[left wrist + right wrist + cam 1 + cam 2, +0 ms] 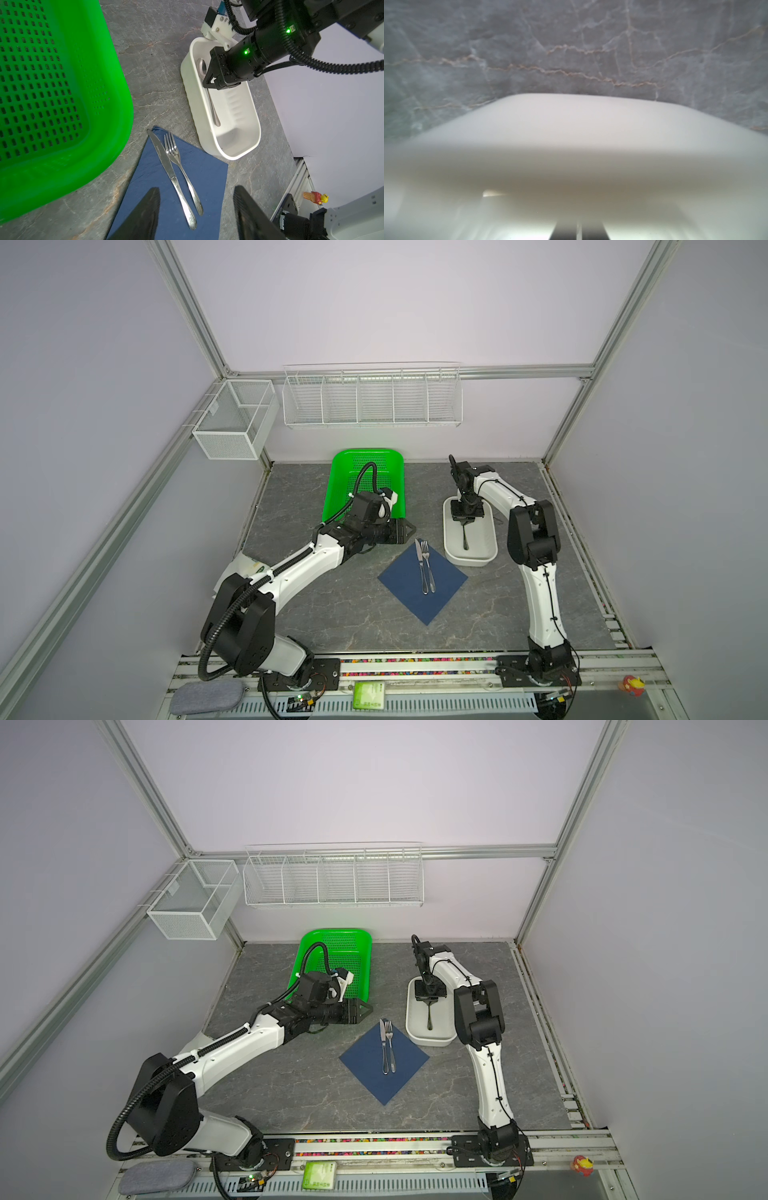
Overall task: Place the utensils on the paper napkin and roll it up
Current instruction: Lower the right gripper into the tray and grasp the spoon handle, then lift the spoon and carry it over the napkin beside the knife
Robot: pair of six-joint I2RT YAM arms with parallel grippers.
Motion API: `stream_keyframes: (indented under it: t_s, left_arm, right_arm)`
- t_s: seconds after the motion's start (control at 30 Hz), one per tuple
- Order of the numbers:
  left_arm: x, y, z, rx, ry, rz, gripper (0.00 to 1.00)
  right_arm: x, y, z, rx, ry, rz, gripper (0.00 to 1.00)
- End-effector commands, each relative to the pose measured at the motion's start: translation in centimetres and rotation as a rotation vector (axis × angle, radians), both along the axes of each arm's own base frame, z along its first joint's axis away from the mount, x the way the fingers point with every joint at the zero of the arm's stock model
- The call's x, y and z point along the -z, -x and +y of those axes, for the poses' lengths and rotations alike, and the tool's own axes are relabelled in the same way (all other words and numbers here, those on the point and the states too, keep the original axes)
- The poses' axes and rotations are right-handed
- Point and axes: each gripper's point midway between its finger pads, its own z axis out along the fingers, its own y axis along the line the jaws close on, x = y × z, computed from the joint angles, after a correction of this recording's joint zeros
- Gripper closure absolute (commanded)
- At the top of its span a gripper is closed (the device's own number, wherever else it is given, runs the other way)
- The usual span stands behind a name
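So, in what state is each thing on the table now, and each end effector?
Napkin: flat, unrolled.
Knife: lying on the napkin.
Fork: lying on the napkin, beside the knife.
Spoon: in the tub, gripped.
Tub: holds only the spoon.
Basket: empty where visible.
Left end effector: open, holding nothing.
Right end effector: shut on the spoon.

Your silver metal knife (171, 178) and fork (184, 172) lie on the navy paper napkin (207, 176); silver spoon (213, 108) in white plastic tub (207, 143).

Pale lilac walls (395, 302), aluminium frame posts (189, 302), grey marbled tabletop (353, 614)
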Motion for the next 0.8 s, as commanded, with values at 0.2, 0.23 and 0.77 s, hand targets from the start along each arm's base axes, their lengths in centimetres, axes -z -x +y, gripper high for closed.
stream_keyframes:
  t_s: [0.2,0.23,0.77]
  left_arm:
    - [-0.4,-0.3,0.3,-0.024,0.015,-0.013,0.42]
    - [-0.3,-0.2,0.4,-0.024,0.013,-0.012,0.42]
    - [-0.1,-0.1,1.0,-0.048,0.004,-0.017,0.42]
  right_arm:
    - [-5.4,0.7,1.2,-0.026,-0.107,-0.045,0.93]
    - [-5.6,0.7,1.3,-0.027,-0.116,-0.05,0.93]
    - [-11.5,3.0,3.6,-0.039,-0.227,-0.128,0.93]
